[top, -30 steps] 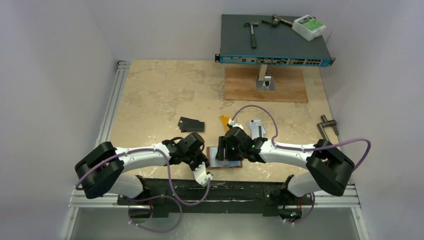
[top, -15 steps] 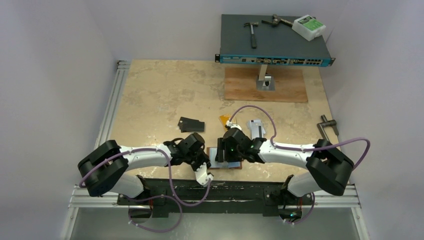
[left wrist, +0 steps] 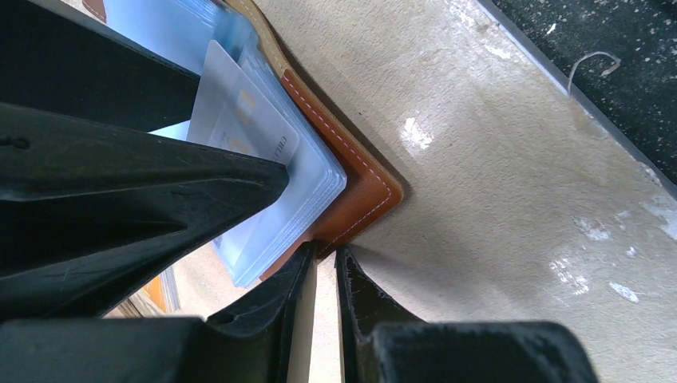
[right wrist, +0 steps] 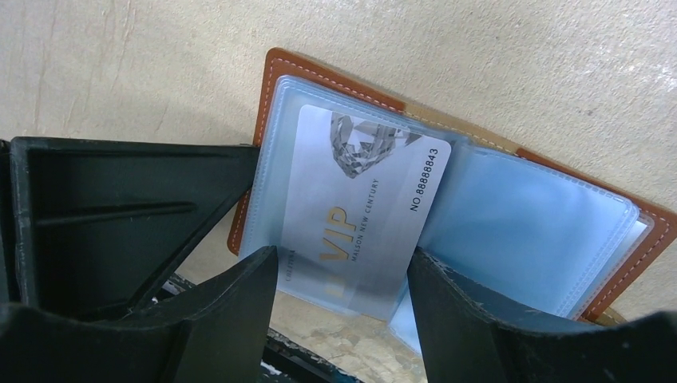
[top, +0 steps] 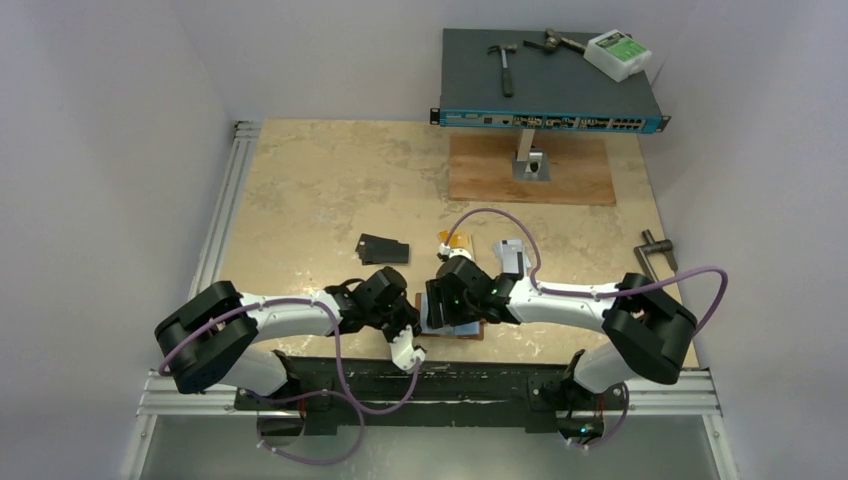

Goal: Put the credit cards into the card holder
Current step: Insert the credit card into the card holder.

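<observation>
Mid-insert: right gripper (right wrist: 343,267) open astride silver VIP card (right wrist: 359,191), partly in card holder (right wrist: 527,215) sleeve; left gripper (left wrist: 326,254) nearly pressed together at its corner. Next: push home, release.

You've got plain white walls (top: 120,120) round a beige stone-look table (top: 330,190), alu rail (top: 222,210) down its left edge, wood board (top: 580,180) at the back. Light's even, no hard shadows.
</observation>
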{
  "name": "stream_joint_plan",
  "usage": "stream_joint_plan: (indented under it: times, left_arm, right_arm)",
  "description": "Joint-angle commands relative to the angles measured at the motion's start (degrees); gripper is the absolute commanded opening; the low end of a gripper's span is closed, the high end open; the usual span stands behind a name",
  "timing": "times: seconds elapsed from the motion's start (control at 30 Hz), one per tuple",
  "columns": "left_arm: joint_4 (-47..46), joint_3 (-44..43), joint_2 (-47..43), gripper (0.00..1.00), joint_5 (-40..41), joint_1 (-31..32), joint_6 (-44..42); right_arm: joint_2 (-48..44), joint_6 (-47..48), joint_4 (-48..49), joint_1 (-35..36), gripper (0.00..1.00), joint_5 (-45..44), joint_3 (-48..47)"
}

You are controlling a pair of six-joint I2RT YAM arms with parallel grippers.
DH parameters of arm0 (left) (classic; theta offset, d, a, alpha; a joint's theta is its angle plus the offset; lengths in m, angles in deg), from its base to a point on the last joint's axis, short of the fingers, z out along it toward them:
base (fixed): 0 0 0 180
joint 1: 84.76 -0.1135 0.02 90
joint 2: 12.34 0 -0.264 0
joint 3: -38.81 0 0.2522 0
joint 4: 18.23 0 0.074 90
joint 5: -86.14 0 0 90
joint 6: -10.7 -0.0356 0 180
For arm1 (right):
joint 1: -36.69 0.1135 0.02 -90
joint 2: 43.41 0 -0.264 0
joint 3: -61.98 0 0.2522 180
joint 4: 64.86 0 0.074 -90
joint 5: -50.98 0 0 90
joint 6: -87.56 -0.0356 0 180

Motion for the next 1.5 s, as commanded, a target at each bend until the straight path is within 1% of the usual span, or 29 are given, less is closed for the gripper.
stream_joint_plan:
  times: [0.0, 0.1, 0.43, 0.57, 0.67, 0.73, 0.83, 0.97, 1.07, 1.1, 1.2, 1.23, 1.27, 1.3, 1.33, 1.4, 1.47]
  left_arm:
    - [-2.6, 0.9, 0.4, 0.14, -3.4, 0.1, 1.2]
    - [-2.8, 0.9, 0.2, 0.14, -3.2, 0.1, 1.5]
    - [-3.0, 0.0, 0.2, 0.14, -3.1, 0.4, 2.8]
    - [-3.0, 0.1, -0.2, 0.14, -2.3, 0.5, 3.1]
    - [-3.1, 0.4, -0.8, 0.14, -1.4, 0.5, 3.3]
    - [-2.9, 0.8, -1.4, 0.14, -0.8, 0.5, 3.5]
    - [-2.3, 1.3, -2.4, 0.14, 0.3, 0.5, 4.4]
    - [-0.8, 0.2, -3.7, 0.14, 2.4, 0.3, 7.4]
    - [0.0, -0.4, -4.1, 0.14, 3.1, 0.1, 8.8]
    - [0.0, -0.4, -4.0, 0.14, 3.2, 0.1, 9.0]
    - [0.0, -0.5, -4.0, 0.14, 3.7, 0.0, 9.8]
    - [0.0, -0.6, -4.0, 0.14, 3.9, -0.1, 10.2]
    - [0.1, -1.0, -3.9, 0.14, 4.1, -0.4, 11.0]
    - [0.8, -1.8, -3.8, 0.14, 4.2, -0.9, 12.5]
    - [2.7, -4.1, -3.4, 0.14, 4.1, -1.5, 14.9]
    - [7.8, -7.8, -2.7, 0.14, 3.9, -2.7, 18.3]
    - [12.3, -11.5, -2.3, 0.15, 3.7, -4.2, 22.1]
  right_arm:
    - [1.9, 1.0, 3.7, 1.7, 0.6, 2.0, -1.6]
    - [1.2, 1.5, 5.1, 2.1, 0.59, 2.0, -1.6]
    - [-0.5, 3.2, 9.3, 2.6, 0.59, 7.2, -1.9]
    - [-0.7, 1.9, 9.0, 2.6, 0.61, 8.6, -1.0]
    - [-1.6, 0.2, 7.8, 2.5, 0.62, 7.9, 0.0]
    - [-3.1, -0.8, 8.0, 1.6, 0.63, 7.9, 1.4]
    - [-6.7, -2.0, 9.6, -1.5, 0.63, 9.8, 4.5]
    - [-10.6, -1.8, 10.3, -5.6, 0.57, 11.8, 6.9]
    - [-10.1, -0.7, 9.7, -6.0, 0.52, 12.9, 6.4]
    - [-9.4, -0.2, 9.6, -6.0, 0.49, 13.3, 6.2]
    - [-8.9, -0.1, 9.1, -6.0, 0.26, 13.4, 6.5]
    - [-9.6, -0.5, 8.7, -6.0, 0.23, 13.0, 6.9]
    - [-10.4, -0.8, 7.9, -6.3, 0.24, 12.1, 7.2]
    - [-11.5, -0.9, 6.8, -6.9, 0.32, 11.7, 7.5]
    - [-12.6, -0.8, 5.1, -7.6, 0.42, 11.0, 7.6]
    - [-15.0, -0.1, 0.0, -8.3, 0.55, 8.3, 6.7]
    - [-17.1, 0.2, -5.5, -8.3, 0.6, 5.1, 5.3]
